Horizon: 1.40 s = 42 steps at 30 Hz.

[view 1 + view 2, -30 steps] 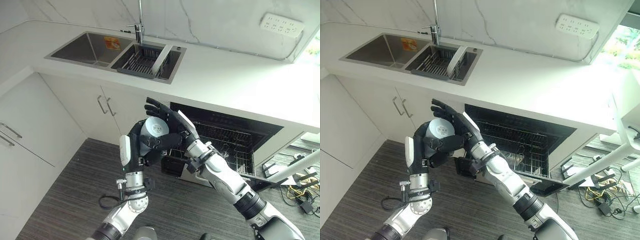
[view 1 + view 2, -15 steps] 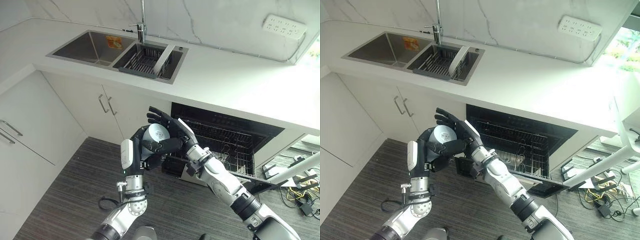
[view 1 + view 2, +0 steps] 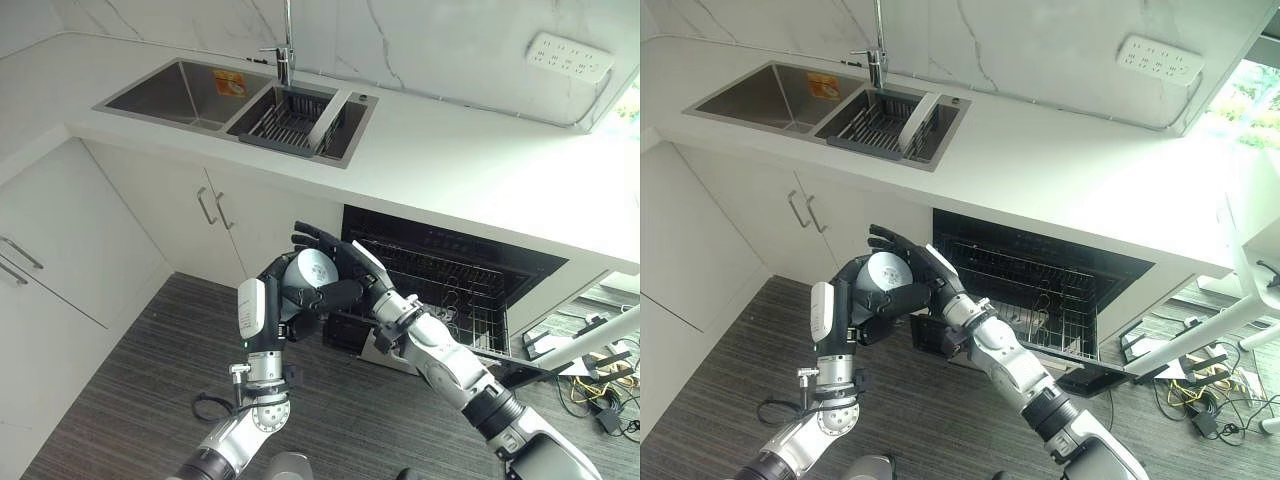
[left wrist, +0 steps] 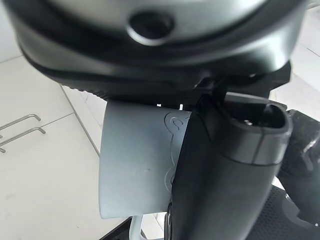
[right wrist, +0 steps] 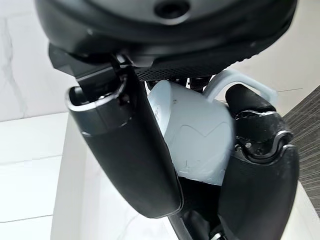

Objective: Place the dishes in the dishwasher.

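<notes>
— Where's the mug?
— Pale mug [image 3: 307,272] held in the left hand, in front of the open dishwasher [image 3: 455,275], below the counter [image 3: 470,165].
— Fingers?
— Left hand [image 3: 262,305] wrapped round the mug, right hand open.

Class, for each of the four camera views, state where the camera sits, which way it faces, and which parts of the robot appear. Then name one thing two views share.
Left eye view: on the head, facing down at both hands and a pale mug, before the open dishwasher.
Right eye view: beside it, same scene; sink beyond.
Left wrist view: on the left wrist, facing along the left hand, curled on the mug.
Right wrist view: on the right wrist, facing along the right hand, open beside it.
Shared: both wrist views show the mug.
</notes>
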### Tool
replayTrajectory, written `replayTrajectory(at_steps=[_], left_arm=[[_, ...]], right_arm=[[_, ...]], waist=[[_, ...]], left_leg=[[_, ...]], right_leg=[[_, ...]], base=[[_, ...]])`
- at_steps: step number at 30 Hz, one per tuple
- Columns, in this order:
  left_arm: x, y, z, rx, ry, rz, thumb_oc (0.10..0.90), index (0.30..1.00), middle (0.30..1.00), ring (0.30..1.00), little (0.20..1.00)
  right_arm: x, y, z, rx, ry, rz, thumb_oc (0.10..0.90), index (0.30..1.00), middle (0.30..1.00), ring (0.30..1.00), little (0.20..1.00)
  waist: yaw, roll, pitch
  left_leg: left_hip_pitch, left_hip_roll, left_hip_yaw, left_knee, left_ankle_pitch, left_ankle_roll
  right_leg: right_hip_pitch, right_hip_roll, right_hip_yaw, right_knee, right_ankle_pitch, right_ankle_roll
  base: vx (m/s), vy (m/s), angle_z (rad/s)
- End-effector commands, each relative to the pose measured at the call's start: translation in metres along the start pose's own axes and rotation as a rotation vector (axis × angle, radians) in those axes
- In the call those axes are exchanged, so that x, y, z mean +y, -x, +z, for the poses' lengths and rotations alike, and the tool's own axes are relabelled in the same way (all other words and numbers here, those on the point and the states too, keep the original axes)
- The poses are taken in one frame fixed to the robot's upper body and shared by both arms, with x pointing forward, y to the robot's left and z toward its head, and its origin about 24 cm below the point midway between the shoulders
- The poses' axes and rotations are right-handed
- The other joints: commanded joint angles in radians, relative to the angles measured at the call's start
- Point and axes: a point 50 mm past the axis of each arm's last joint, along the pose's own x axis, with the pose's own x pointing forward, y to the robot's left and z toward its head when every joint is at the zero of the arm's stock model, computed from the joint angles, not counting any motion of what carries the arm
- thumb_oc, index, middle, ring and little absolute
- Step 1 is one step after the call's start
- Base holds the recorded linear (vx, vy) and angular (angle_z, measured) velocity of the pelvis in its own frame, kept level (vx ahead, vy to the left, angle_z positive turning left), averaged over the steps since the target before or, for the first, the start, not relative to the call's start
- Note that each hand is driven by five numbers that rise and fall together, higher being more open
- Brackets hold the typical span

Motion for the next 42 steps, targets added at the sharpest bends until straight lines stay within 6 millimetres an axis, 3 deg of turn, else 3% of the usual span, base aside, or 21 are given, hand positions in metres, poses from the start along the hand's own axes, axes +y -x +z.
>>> replayTrajectory(at_steps=[1, 21, 22, 23, 24, 25, 40, 41, 42], left_arm=[[-0.005, -0.049, 0.06, -0.342, 0.166, 0.097, 0.4, 0.3, 0.3, 0.3, 0.3], [-0.004, -0.056, 0.067, -0.371, 0.175, 0.108, 0.4, 0.3, 0.3, 0.3, 0.3], [-0.004, -0.056, 0.067, -0.37, 0.177, 0.106, 0.4, 0.3, 0.3, 0.3, 0.3], [-0.004, -0.056, 0.067, -0.37, 0.177, 0.105, 0.4, 0.3, 0.3, 0.3, 0.3], [-0.004, -0.056, 0.067, -0.37, 0.18, 0.104, 0.4, 0.3, 0.3, 0.3, 0.3], [-0.005, -0.056, 0.068, -0.367, 0.182, 0.104, 0.4, 0.3, 0.3, 0.3, 0.3], [-0.016, -0.046, 0.065, -0.284, 0.252, -0.011, 0.4, 0.3, 0.3, 0.3, 0.3], [-0.017, -0.046, 0.065, -0.286, 0.253, -0.014, 0.673, 0.709, 0.709, 0.709, 0.709], [-0.017, -0.046, 0.066, -0.286, 0.254, -0.019, 0.765, 0.848, 0.848, 0.848, 0.848]], right_arm=[[0.035, -0.012, 0.025, -0.084, 0.003, 0.256, 0.8, 0.9, 0.9, 0.9, 0.9], [0.03, -0.007, 0.027, -0.052, 0.021, 0.323, 0.8, 0.9, 0.9, 0.9, 0.9], [0.031, -0.008, 0.027, -0.056, 0.022, 0.324, 0.676, 0.714, 0.714, 0.714, 0.714], [0.032, -0.008, 0.028, -0.06, 0.023, 0.323, 0.588, 0.582, 0.582, 0.582, 0.582], [0.033, -0.008, 0.029, -0.071, 0.021, 0.318, 0.439, 0.359, 0.359, 0.359, 0.359], [0.033, -0.009, 0.03, -0.075, 0.019, 0.319, 0.4, 0.3, 0.3, 0.3, 0.3], [0.047, -0.013, 0.04, -0.147, -0.108, 0.352, 0.4, 0.3, 0.3, 0.3, 0.3], [0.048, -0.013, 0.042, -0.16, -0.149, 0.347, 0.4, 0.3, 0.3, 0.3, 0.3], [0.048, -0.014, 0.043, -0.17, -0.182, 0.343, 0.4, 0.3, 0.3, 0.3, 0.3]], waist=[[-0.015, -0.012, -0.044], [-0.029, -0.021, -0.047], [-0.029, -0.021, -0.047], [-0.029, -0.021, -0.047], [-0.028, -0.021, -0.046], [-0.028, -0.02, -0.046], [-0.016, -0.017, -0.035], [-0.016, -0.015, -0.035], [-0.017, -0.014, -0.035]], left_leg=[[0.014, -0.04, 0.047, 0.006, -0.1, 0.035], [0.012, -0.036, 0.053, 0.006, -0.099, 0.032], [0.012, -0.036, 0.053, 0.006, -0.1, 0.032], [0.012, -0.036, 0.053, 0.006, -0.1, 0.032], [0.013, -0.036, 0.054, 0.006, -0.1, 0.032], [0.013, -0.036, 0.054, 0.006, -0.1, 0.032], [0.013, -0.039, 0.052, 0.006, -0.099, 0.037], [0.013, -0.038, 0.053, 0.006, -0.099, 0.038], [0.013, -0.038, 0.054, 0.006, -0.098, 0.038]], right_leg=[[0.027, 0.017, 0.066, 0.108, -0.182, 0.017], [0.018, 0.023, 0.073, 0.108, -0.175, 0.019], [0.018, 0.023, 0.072, 0.108, -0.174, 0.019], [0.018, 0.023, 0.072, 0.108, -0.174, 0.019], [0.019, 0.023, 0.071, 0.108, -0.174, 0.019], [0.019, 0.022, 0.072, 0.108, -0.175, 0.019], [0.021, 0.021, 0.067, 0.108, -0.175, 0.017], [0.021, 0.021, 0.067, 0.108, -0.177, 0.017], [0.021, 0.021, 0.068, 0.108, -0.177, 0.017]], base=[[0.0, 0.0, 0.0], [0.0, -0.001, 0.0], [0.0, 0.0, 0.0], [0.0, 0.0, 0.0], [0.0, 0.0, 0.0], [0.0, 0.0, 0.0], [0.0, 0.0, 0.0], [0.0, 0.0, 0.0], [0.0, 0.0, 0.0]])
